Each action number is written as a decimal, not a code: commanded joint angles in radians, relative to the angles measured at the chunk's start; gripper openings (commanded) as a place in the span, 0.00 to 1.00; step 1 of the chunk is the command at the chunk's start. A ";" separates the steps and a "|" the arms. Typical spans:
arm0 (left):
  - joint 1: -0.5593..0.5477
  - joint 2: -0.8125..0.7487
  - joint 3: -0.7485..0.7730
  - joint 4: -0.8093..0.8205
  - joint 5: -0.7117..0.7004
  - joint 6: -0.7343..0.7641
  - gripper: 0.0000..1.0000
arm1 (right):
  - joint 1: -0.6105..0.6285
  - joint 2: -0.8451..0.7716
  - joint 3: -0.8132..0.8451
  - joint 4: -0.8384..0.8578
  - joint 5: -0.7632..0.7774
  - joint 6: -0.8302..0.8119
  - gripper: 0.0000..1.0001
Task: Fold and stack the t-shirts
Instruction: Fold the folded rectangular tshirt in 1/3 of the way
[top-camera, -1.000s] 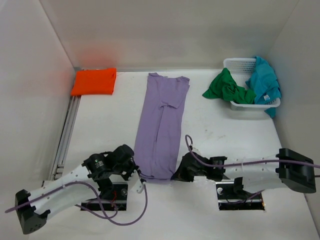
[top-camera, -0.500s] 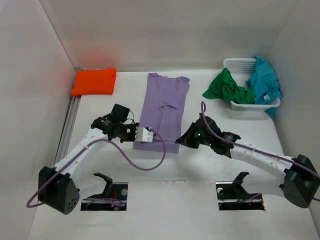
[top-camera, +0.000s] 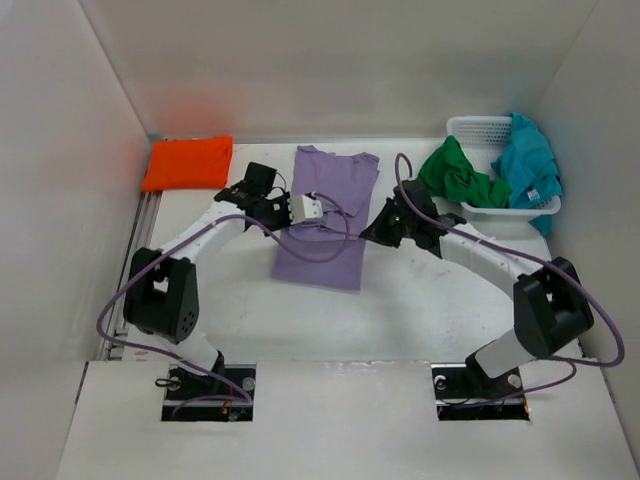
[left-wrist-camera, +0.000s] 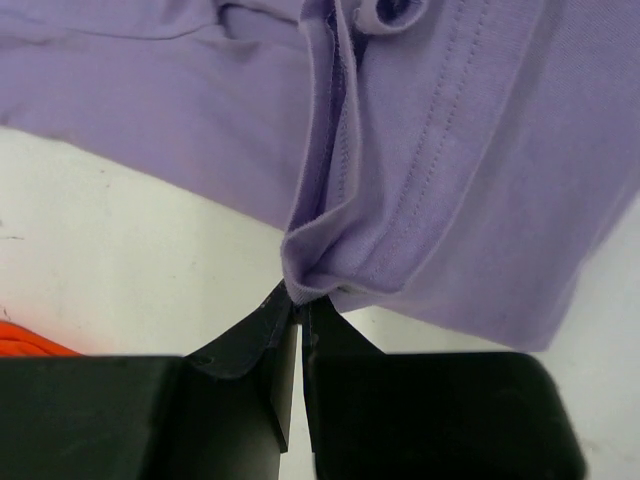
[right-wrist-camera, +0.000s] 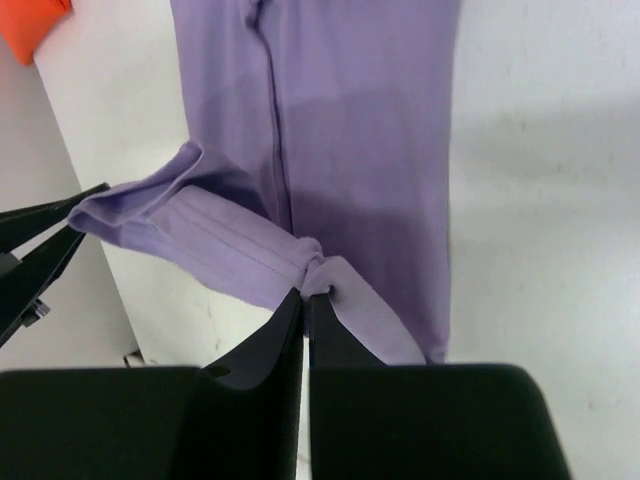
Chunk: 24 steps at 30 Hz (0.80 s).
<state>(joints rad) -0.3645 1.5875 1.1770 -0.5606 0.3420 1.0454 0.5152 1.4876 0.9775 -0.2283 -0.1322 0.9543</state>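
The lavender purple t-shirt (top-camera: 325, 190) lies lengthwise mid-table, its near half lifted and doubled back over the far half. My left gripper (top-camera: 290, 224) is shut on the hem's left corner, seen close up in the left wrist view (left-wrist-camera: 300, 300) with the purple cloth (left-wrist-camera: 440, 150) hanging from it. My right gripper (top-camera: 369, 234) is shut on the hem's right corner (right-wrist-camera: 307, 295), the purple cloth (right-wrist-camera: 350, 120) stretched between the two. The orange t-shirt (top-camera: 188, 162) lies folded at the far left. A green t-shirt (top-camera: 460, 175) and a teal blue t-shirt (top-camera: 527, 165) hang over the basket.
The white mesh basket (top-camera: 478, 128) stands at the far right by the wall. A metal rail (top-camera: 130, 270) runs along the table's left edge. White walls close in the left, far and right sides. The orange cloth shows at an edge of each wrist view (right-wrist-camera: 30, 20).
Both grippers have carried the purple hem from the table's near side toward the far side, doubling the shirt over itself. Both arms are now stretched far out.
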 joint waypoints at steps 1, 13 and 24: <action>0.020 0.064 0.085 0.087 -0.011 -0.091 0.01 | -0.028 0.075 0.096 0.012 -0.040 -0.075 0.01; 0.048 0.252 0.174 0.151 -0.041 -0.119 0.07 | -0.114 0.322 0.227 0.029 -0.055 -0.143 0.16; 0.147 0.368 0.298 0.398 -0.304 -0.186 0.26 | -0.243 0.257 0.360 0.041 0.026 -0.276 0.38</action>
<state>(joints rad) -0.2703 1.9682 1.3872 -0.3004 0.1398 0.9306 0.2871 1.8305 1.2697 -0.2234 -0.1413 0.7479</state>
